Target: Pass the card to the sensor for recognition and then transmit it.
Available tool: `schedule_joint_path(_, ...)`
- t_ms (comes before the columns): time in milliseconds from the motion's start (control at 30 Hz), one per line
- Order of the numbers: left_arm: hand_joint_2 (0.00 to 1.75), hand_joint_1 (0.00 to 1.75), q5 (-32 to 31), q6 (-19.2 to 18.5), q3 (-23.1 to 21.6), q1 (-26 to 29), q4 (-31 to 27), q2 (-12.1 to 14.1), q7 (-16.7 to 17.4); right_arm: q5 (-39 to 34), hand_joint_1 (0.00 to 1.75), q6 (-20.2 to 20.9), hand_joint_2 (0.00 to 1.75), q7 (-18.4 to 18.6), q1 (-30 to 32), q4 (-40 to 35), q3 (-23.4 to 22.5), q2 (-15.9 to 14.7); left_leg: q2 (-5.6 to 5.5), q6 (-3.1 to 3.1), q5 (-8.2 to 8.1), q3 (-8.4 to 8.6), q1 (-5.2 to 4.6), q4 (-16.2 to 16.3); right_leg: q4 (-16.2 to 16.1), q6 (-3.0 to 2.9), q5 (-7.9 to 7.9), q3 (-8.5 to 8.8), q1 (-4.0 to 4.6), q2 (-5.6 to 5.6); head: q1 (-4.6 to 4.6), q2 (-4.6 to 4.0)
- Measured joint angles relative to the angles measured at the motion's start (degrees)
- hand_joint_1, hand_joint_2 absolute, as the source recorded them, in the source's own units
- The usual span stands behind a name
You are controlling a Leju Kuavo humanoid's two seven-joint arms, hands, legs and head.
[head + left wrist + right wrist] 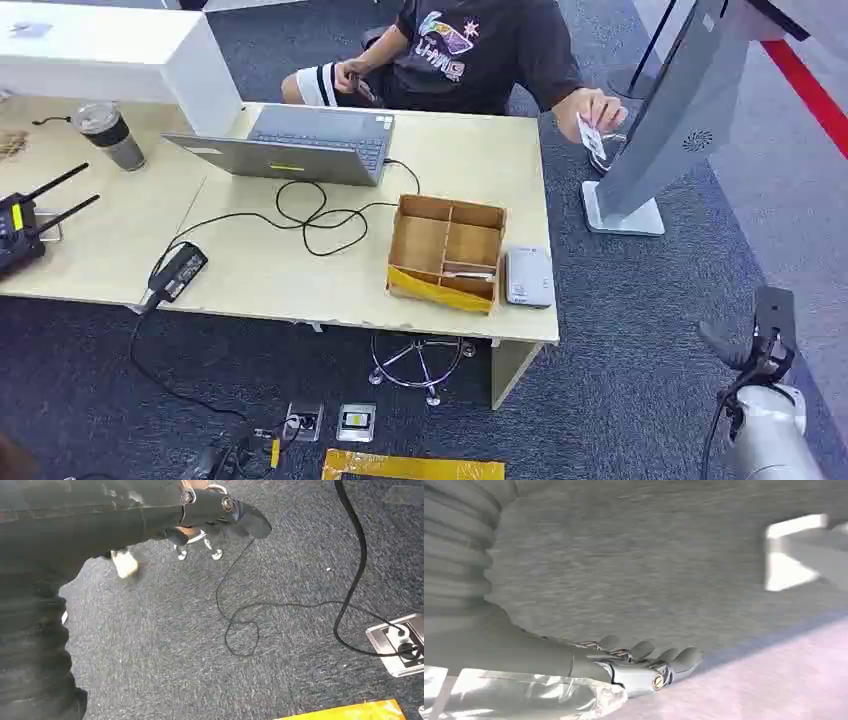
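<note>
**Inspector:** Report the desk, left to right.

**Assistant:** On the pale wooden table (250,270), far left, lies a black radio unit with two antennas (25,220). Behind it stands a clear lidded tumbler (108,133). Next comes a black power brick (178,270), its cable looping toward an open grey laptop (300,145). Right of the loops sits a compartmented brown cardboard tray (445,250), and just beside that a small white box-shaped device (528,275).

**Inspector:** And the card?

**Assistant:** The small white card (592,140) is in the hand (600,108) of a seated person in a dark printed T-shirt (470,50), held close to the tall grey kiosk stand (680,110) right of the table.

**Inspector:** The robot's hands?

**Assistant:** The left hand (220,510) hangs over dark grey carpet (280,570), near a thin black cable (240,625) and a metal floor socket (400,645); its fingers are open with nothing in them. The right hand (644,662) sits low at the far right, fingers extended side by side, holding nothing.
</note>
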Motion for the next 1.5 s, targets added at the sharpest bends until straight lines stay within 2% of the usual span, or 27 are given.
schedule_joint_path(100,1.75,0.00,-0.04,0.02,0.00,0.00,0.00,-0.07,0.04,-0.57,0.00,-1.51,1.75,-1.27,-1.76,-2.71,0.24,0.02,-0.05,0.02,0.03,-0.01,0.00,0.00,0.01,0.00,0.01,0.03,0.00,-0.05,0.00,0.02)
schedule_joint_path(200,1.75,0.00,-0.20,0.04,-0.02,0.00,0.00,-0.11,0.26,-0.70,0.00,-4.38,1.75,-0.98,-3.09,-6.71,1.97,0.07,-0.07,0.01,0.04,-0.01,0.00,0.00,0.02,0.00,0.01,0.04,0.00,-0.06,0.00,0.00)
schedule_joint_path(367,1.75,0.00,-0.57,0.04,-0.02,-0.04,0.00,-0.17,0.44,1.45,0.00,-7.80,1.75,2.58,-4.11,-15.57,6.10,0.22,-0.09,0.01,0.04,0.01,0.00,0.00,0.01,0.00,0.01,0.04,0.00,-0.07,0.00,0.02)
schedule_joint_path(500,1.75,0.00,-0.61,0.04,-0.02,-0.08,0.00,-0.22,0.48,3.17,0.00,-8.74,1.75,4.13,-4.14,-21.29,8.77,0.48,-0.07,0.01,0.04,0.01,0.00,0.00,0.02,0.00,0.01,0.04,0.00,-0.05,0.00,0.02)
schedule_joint_path(700,1.75,0.00,-0.66,0.02,-0.02,-0.19,0.00,-0.37,0.52,13.28,0.00,-10.53,1.75,5.13,-4.26,-31.00,13.64,0.94,-0.08,0.01,0.04,0.00,0.01,0.00,0.03,0.00,0.01,0.07,0.01,-0.07,0.02,0.00)
schedule_joint_path(867,1.75,0.00,-0.66,-0.04,-0.02,-0.38,0.00,-0.44,0.52,22.87,0.00,-8.95,1.75,6.17,-4.29,-39.57,17.55,2.03,-0.10,0.01,0.04,0.00,0.01,0.00,0.05,0.00,0.01,0.05,0.01,-0.06,0.00,0.00)
schedule_joint_path(1033,1.75,0.00,-0.57,-0.13,-0.02,-0.82,0.00,-0.55,0.57,32.49,0.00,-4.65,1.75,6.56,-4.32,-48.85,22.43,4.75,-0.09,0.00,0.05,0.02,0.05,-0.01,0.05,0.00,0.00,0.05,0.06,-0.06,0.00,0.02)
schedule_joint_path(1267,1.75,0.00,-0.61,-0.26,-0.02,-1.12,0.00,-0.70,0.57,34.27,0.00,-1.97,1.75,5.93,-4.32,-56.03,27.62,7.26,-0.10,0.00,0.05,0.02,0.04,-0.01,0.04,0.00,0.00,0.05,0.05,-0.04,0.02,0.02)
schedule_joint_path(1500,1.75,0.00,-0.70,-0.42,-0.02,-1.28,0.00,-0.76,0.57,34.71,0.00,-0.43,1.75,5.05,-4.32,-58.79,30.71,8.35,-0.11,-0.01,0.05,0.02,0.04,-0.01,0.02,0.00,0.00,0.04,0.04,-0.06,0.02,0.02)
